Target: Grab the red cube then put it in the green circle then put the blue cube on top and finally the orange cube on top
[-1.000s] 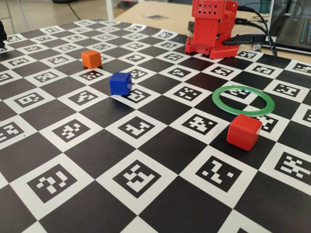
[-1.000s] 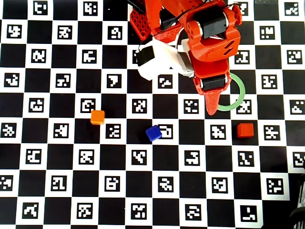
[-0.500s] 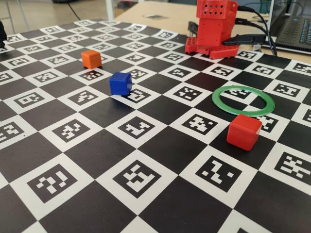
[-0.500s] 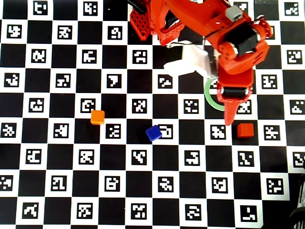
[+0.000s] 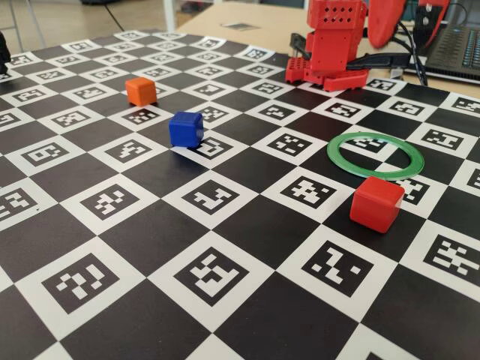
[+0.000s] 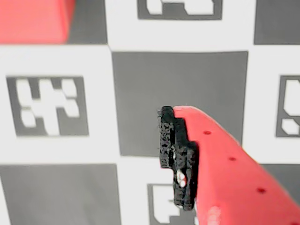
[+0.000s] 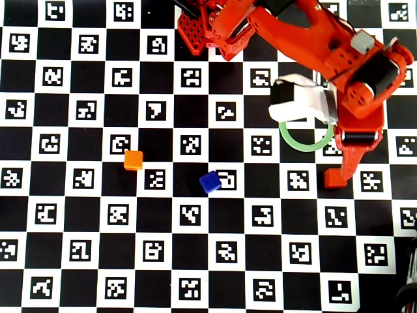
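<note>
The red cube [image 5: 377, 204] sits just in front of the green circle [image 5: 335, 155], outside it. Farther left stand the blue cube [image 5: 185, 128] and the orange cube [image 5: 141, 91], well apart. In the overhead view my gripper [image 7: 344, 173] points down right next to the red cube [image 7: 332, 178], and the arm covers part of the green circle [image 7: 306, 145]. The wrist view shows one red finger [image 6: 220, 154] with a bare black pad, the other finger out of frame, and a blurred red cube [image 6: 33, 21] at top left. Nothing is held.
The red arm base [image 5: 334, 45] stands at the board's far edge, with cables and a laptop [image 5: 454, 45] behind it. The board is a checkerboard of printed markers [image 5: 214, 274]. The blue cube [image 7: 210, 182] and orange cube [image 7: 133, 160] lie left of the arm.
In the overhead view the arm has swung right and reached out, from beside the green circle to the red cube. The cubes and circle have not moved.
</note>
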Robot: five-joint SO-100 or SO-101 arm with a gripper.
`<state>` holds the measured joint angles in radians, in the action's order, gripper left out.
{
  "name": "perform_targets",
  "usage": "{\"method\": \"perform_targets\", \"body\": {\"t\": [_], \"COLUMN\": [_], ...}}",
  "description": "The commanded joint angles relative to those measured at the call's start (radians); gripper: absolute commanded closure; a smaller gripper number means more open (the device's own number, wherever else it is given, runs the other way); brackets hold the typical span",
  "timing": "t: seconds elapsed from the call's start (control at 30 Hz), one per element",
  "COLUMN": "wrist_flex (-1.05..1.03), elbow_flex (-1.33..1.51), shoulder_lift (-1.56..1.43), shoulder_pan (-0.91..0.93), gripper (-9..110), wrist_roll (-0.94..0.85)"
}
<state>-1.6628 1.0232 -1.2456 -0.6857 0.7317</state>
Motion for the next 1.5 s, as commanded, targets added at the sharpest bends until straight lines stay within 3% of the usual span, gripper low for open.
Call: {"method": "perform_targets", "body": {"t": [0.0,0.5,1.47], "wrist_flex": [0.046,0.259,0.448], "elbow_flex": [-0.077,0.08,0.138], "shoulder_lift": [0.009,0.11,0.252], "shoulder_pan": [0.008,0.0,0.017], "gripper": [58,58,59], "wrist_roll": [-0.015,-0.072,-0.089]}}
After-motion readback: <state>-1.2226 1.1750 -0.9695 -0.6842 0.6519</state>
